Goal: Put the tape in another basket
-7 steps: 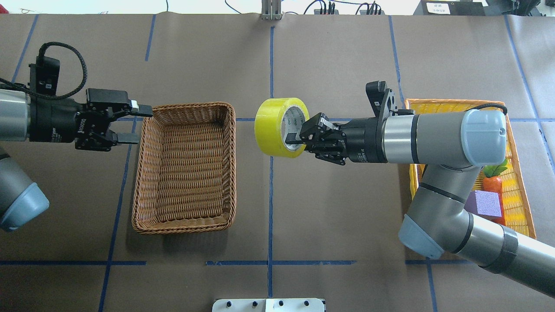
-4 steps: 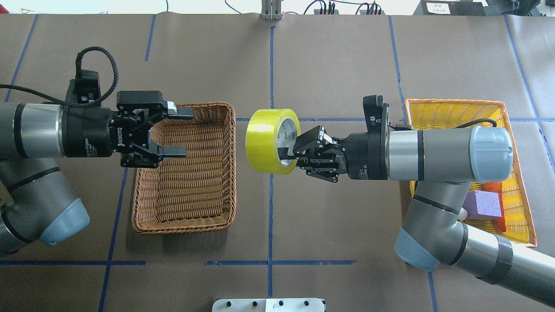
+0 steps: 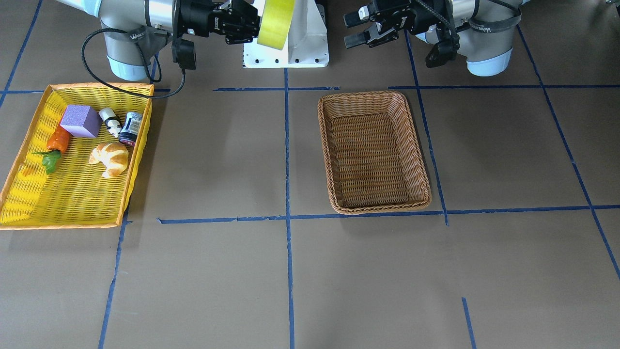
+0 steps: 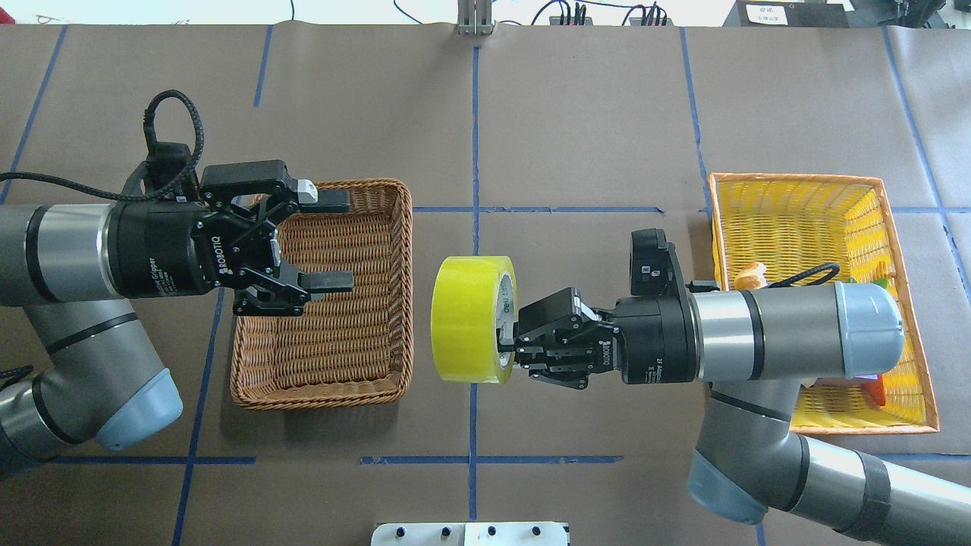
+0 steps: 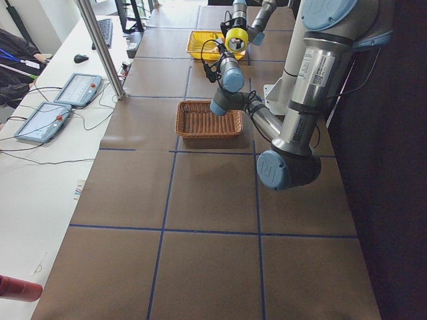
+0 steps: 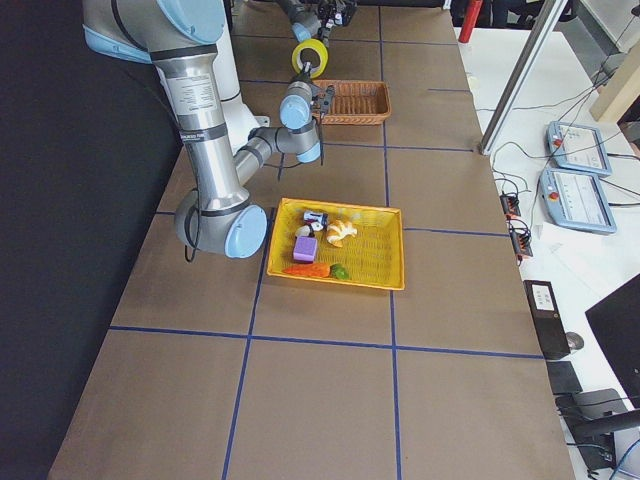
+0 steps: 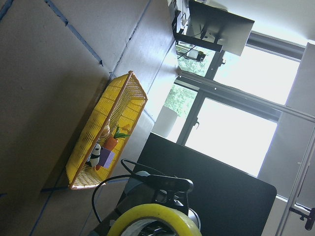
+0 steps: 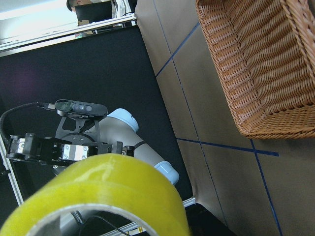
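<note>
My right gripper (image 4: 508, 347) is shut on the wall of the yellow-green tape roll (image 4: 464, 318) and holds it on edge in the air, just right of the brown wicker basket (image 4: 322, 394). My left gripper (image 4: 341, 243) is open and empty above the basket's left half, its fingers pointing at the tape. The front view shows the tape (image 3: 275, 22) high near the robot base, between my right gripper (image 3: 254, 24) and my left gripper (image 3: 349, 31). The basket (image 3: 382, 209) holds nothing. The tape fills the bottom of the right wrist view (image 8: 98, 196).
A yellow tray with an orange rim (image 4: 796, 178) stands at the far right. It holds a purple block (image 3: 81, 121), a carrot (image 3: 58, 139), a croissant (image 3: 110, 157), a small jar (image 3: 131, 128) and a panda figure (image 3: 112, 122). The robot base (image 3: 290, 53) is at the near edge.
My right gripper carried the tape toward the robot and slightly left, nearer the wicker basket. My left gripper moved right, from beside the basket to over it, staying open.
</note>
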